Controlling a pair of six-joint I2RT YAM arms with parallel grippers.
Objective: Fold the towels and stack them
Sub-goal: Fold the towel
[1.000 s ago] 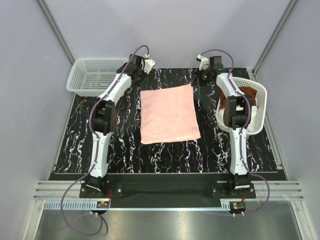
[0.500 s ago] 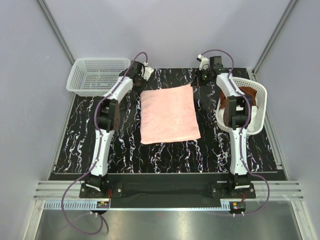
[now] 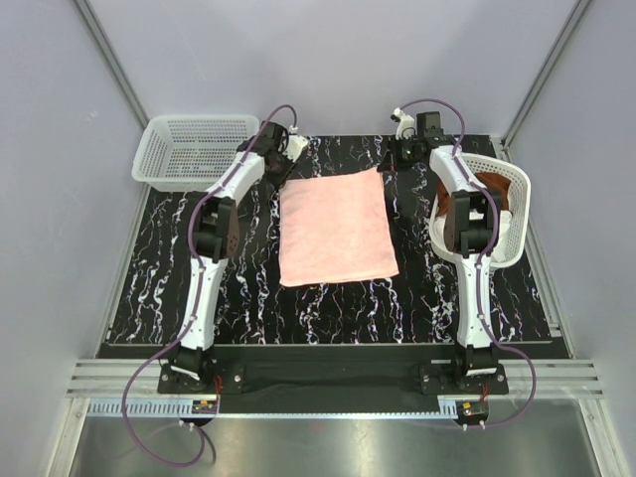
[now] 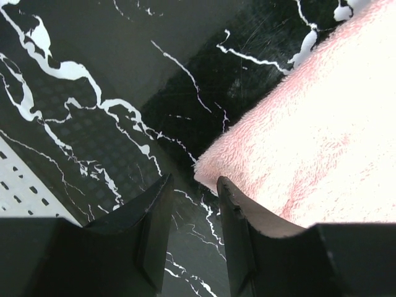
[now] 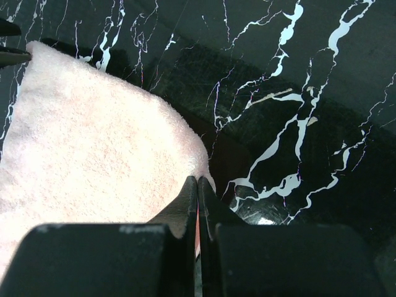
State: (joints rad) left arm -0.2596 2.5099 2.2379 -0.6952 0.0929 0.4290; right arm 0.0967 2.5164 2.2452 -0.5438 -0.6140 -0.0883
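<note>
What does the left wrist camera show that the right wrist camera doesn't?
Left wrist only: a bit of white mesh basket. Right wrist only: the right claw shut at a corner of the pink towel. Both: the pink towel lying on the black marbled table, and the left claw open at another corner of it.

pink towel (image 3: pixel 335 227): spread out, flat on counter (image 3: pixel 159 268) | far-left corner at tips of parted left end effector (image 4: pixel 193 185), not gripped | far-right corner pinched in closed right end effector (image 5: pixel 197 182) | rust towel (image 3: pixel 494 189): bunched in basket (image 3: pixel 517 234), right of right end effector
</note>
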